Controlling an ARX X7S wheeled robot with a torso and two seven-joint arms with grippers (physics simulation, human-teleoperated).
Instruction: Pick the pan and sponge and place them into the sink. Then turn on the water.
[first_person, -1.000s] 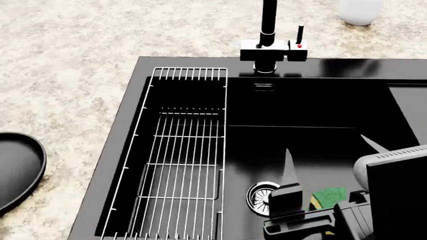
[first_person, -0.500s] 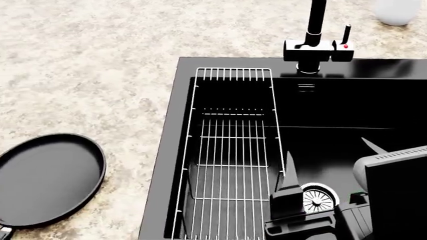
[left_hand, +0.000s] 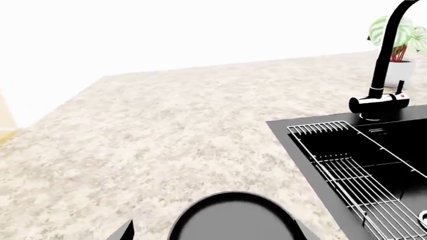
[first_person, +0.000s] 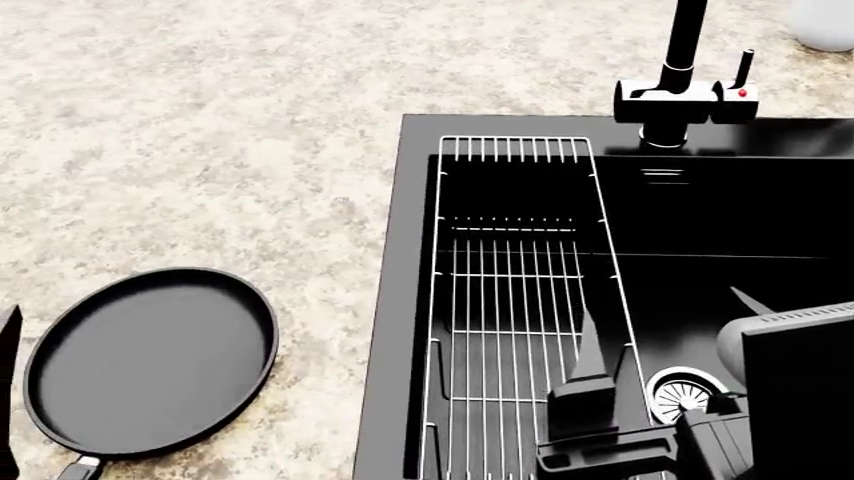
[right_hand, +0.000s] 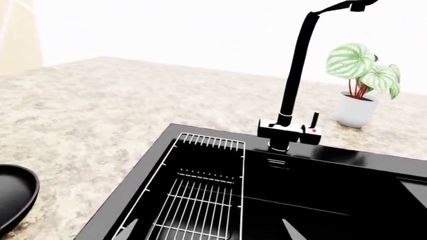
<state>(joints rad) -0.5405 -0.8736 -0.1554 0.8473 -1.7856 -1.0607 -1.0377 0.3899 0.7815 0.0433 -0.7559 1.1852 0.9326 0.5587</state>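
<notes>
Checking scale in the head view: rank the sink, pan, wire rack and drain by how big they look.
1. Sink, cut off by the frame.
2. Wire rack.
3. Pan.
4. Drain, far smallest, partly behind the right gripper.

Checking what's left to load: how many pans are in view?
1. The pan lies on the speckled countertop, left of the sink and outside it. Its handle runs off the head view's lower edge. None shows in the basin, though the right gripper covers part.
</notes>
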